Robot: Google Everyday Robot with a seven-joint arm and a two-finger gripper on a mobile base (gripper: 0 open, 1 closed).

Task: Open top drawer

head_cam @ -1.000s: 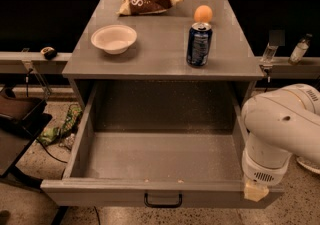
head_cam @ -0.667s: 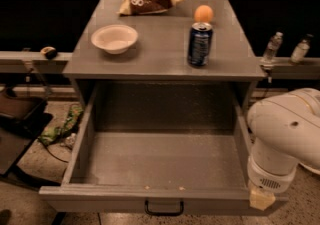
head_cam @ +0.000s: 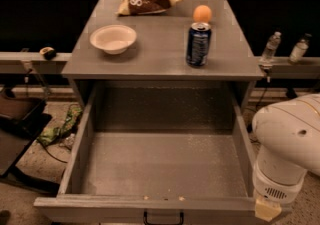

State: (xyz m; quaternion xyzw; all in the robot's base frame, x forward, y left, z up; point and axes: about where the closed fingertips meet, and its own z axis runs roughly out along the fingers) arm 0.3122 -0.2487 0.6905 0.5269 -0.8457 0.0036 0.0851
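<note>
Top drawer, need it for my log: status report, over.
Pincer low at the front right corner of the drawer. Top drawer pulled far out, handle toward camera. Nothing seen in its way.

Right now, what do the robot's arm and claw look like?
The arm is smooth, white and rounded like a fat elbow, with one small dark dot. Below sits a round collar with tiny vent slots. The claw shows only as a cream block at the bottom right, by the top drawer's front corner. No cables show.
</note>
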